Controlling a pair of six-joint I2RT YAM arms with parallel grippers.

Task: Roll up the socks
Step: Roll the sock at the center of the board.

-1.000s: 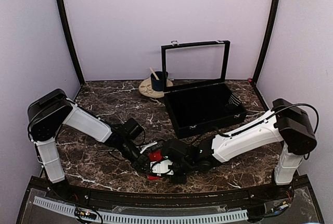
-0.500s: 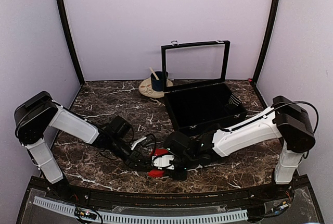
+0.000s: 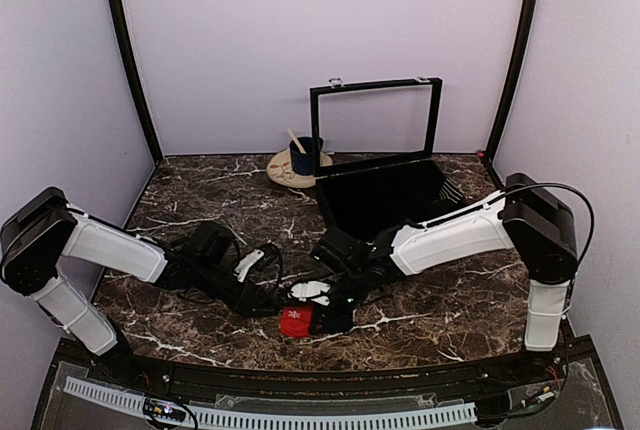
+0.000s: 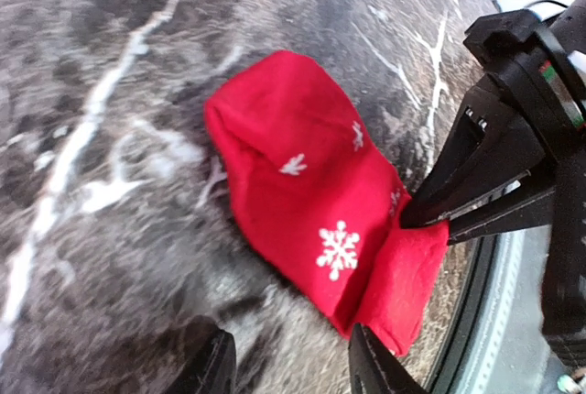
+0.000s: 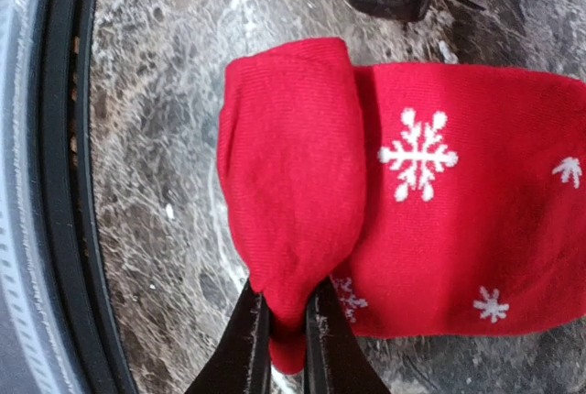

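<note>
socks (image 5: 412,220) | red, white snowflakes (end folded over) | pinched by right hand (image 5: 286,325)

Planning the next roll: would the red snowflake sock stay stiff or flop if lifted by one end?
Probably floppy: the red snowflake-patterned fabric sock bends over itself where the right gripper pinches its fold. Likely light, being thin cloth; lying flat, it should not roll.

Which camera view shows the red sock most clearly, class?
The right wrist view: the red sock is close and sharp, its folded-over end pinched in the right tool. The left wrist view shows it whole but slanted; the top view shows only a small red patch.
</note>
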